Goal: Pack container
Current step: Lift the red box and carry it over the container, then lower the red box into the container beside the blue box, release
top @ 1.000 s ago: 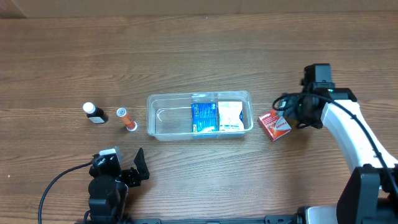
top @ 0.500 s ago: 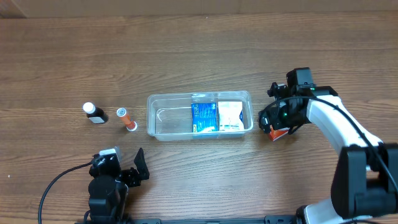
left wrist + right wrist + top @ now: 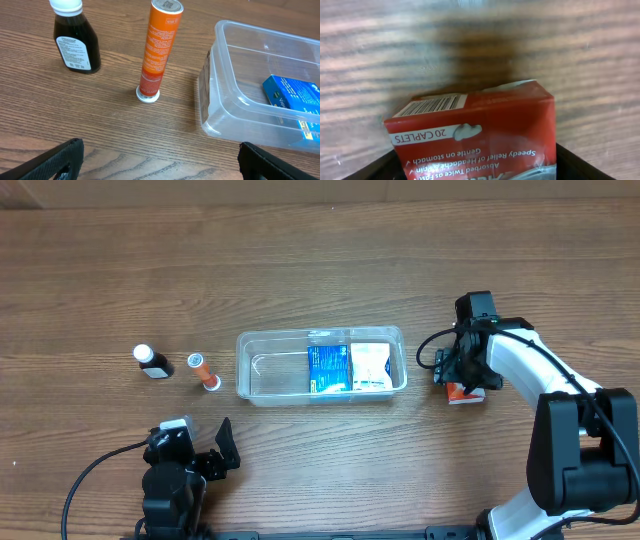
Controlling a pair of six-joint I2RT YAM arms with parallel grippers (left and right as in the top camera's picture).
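Note:
The clear container (image 3: pixel 270 335) lies at mid-table with a blue box (image 3: pixel 327 368) and a white box (image 3: pixel 369 365) in its right half. Its left end shows in the left wrist view (image 3: pixel 215 100), with the blue box (image 3: pixel 292 95) inside. My right gripper (image 3: pixel 462 375) is just right of the container, closing on a red caplet box (image 3: pixel 465 394). That red box (image 3: pixel 480 135) fills the gap between the right fingers (image 3: pixel 476 167). My left gripper (image 3: pixel 200 438) is open and empty near the front edge, below the container's left end; its fingers (image 3: pixel 162 160) frame bare wood.
An orange tube (image 3: pixel 203 370) stands upright left of the container, and a dark bottle with a white cap (image 3: pixel 152 361) stands left of the tube. Both show in the left wrist view, the tube (image 3: pixel 159 50) and the bottle (image 3: pixel 75 40).
My right gripper came down over the red box and is closing around it. The box has turned and shifted slightly right and forward. The left arm has not moved.

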